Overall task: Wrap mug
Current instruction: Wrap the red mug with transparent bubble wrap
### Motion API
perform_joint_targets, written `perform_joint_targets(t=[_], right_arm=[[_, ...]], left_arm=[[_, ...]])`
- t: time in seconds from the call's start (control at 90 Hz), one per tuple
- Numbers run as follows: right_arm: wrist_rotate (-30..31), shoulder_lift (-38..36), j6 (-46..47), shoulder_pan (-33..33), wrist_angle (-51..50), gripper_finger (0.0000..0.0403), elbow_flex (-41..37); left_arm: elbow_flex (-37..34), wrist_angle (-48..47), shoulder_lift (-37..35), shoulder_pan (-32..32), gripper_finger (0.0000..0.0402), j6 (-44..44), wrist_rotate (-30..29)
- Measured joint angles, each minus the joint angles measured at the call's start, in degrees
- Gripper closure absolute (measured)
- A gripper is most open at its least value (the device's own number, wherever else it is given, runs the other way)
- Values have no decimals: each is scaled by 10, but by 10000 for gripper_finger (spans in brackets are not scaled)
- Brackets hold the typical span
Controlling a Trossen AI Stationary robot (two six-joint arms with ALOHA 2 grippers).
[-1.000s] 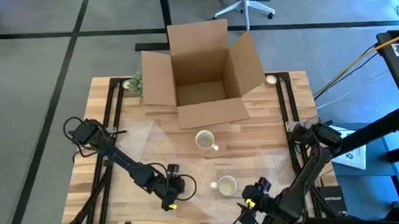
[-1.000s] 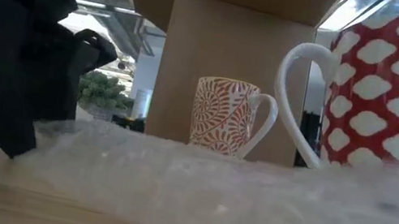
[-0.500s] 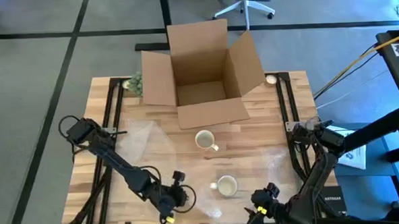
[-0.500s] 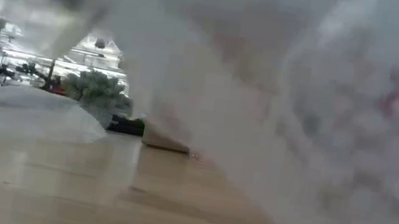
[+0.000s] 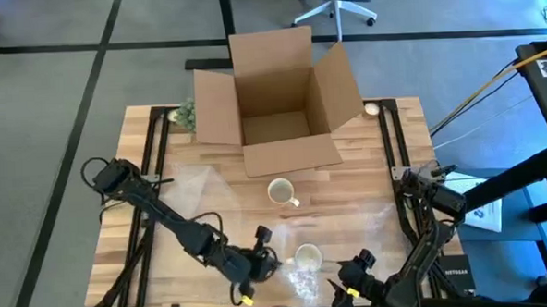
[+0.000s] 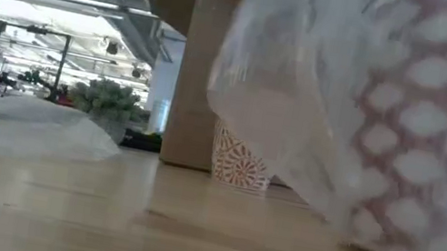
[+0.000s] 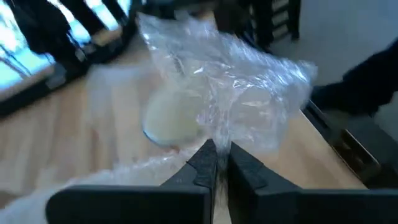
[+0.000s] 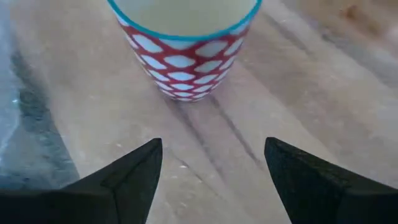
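The left gripper [image 5: 262, 256] was clamped on bubble wrap [image 7: 230, 93], drawn against the red-and-white mug [image 5: 308, 257] — just beside its fingers [image 7: 205, 163]. Behind, a second mug [image 5: 280, 191] and an open cardboard box [image 5: 276, 98] were seen. The right gripper [image 8: 211, 171] was spread — the mug [image 8: 185, 43] just ahead.

Red-and-white patterned mug [image 8: 185, 37] with blue rim on wooden table [image 8: 261, 118], right gripper [image 8: 211, 163] spread wide before it
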Motion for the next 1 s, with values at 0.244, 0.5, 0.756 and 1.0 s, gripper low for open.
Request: perform_joint_targets(t=[0.244,0.5,0.756,1.0], right_arm=[[21,3,-65,-27,9,134,0],[42,3,-176,-57,65,134,0],[41,3,-243,-72,112,134,0],[37,3,-253,-70,115,134,0]], left_arm=[[1,49,23,62,401,2,77],[1,48,30,67,401,-3,81],[-5,105,57,73,401,5,90],[-4,104,97,76,401,-30,91]])
